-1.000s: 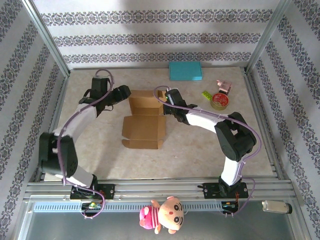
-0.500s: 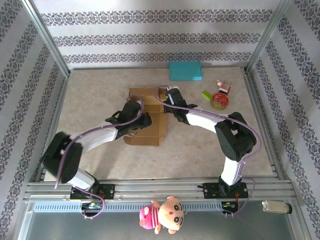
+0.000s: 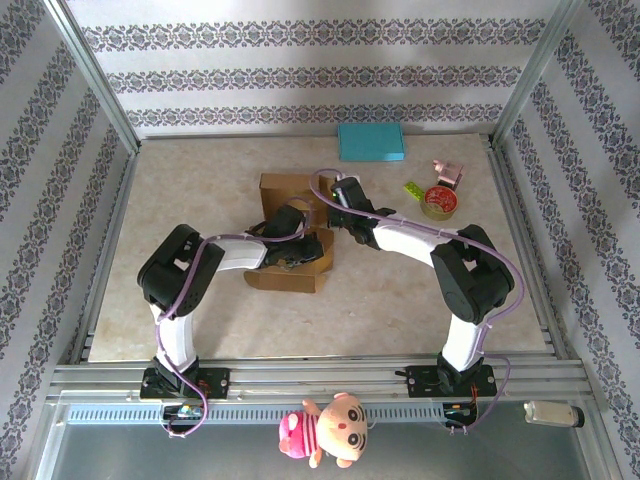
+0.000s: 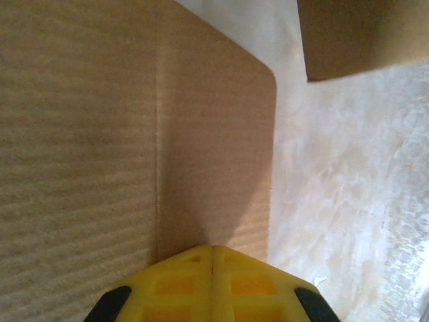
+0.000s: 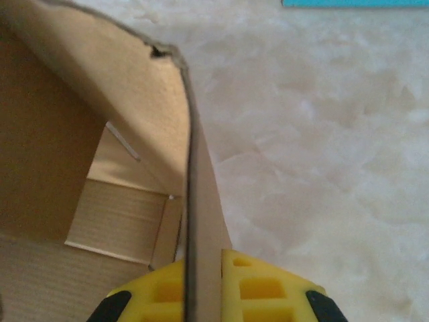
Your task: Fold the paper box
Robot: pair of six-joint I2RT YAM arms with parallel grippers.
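Nearest us, at the bottom edge of the top view, a toy (image 3: pixel 325 430) hangs off the front rail. It plays no part in the job. Above it the bare desk (image 3: pixel 400 300) runs up to the box (image 3: pixel 283 186), which sits at the centre of that view, part raised and part flat.

The front flap (image 3: pixel 283 279) lies flat on the desk in the lower half of the box. The left hand (image 3: pixel 297 255) sits over it. In its wrist view its two yellow fingers (image 4: pixel 181 285) meet with nothing between them, at the bottom centre of the frame, right by the flap's crease. They are down on the card.

A little farther up, the right hand (image 3: pixel 330 197) pinches the right wall (image 5: pixel 201 201) of the box. In its wrist view the card edge runs straight down between the fingers (image 5: pixel 261 288), so it holds that wall upright.

We judge the step in hand to be raising the sides, with one wall held and the front flap not yet lifted. The next move calls for the closed left hand to slide under or push against the flap and tip it up along the crease, while the right keeps its wall steady.

At the far edge lie a teal pad (image 3: pixel 371 141) and, to the upper right, tape (image 3: pixel 439 202), both well apart from the box.
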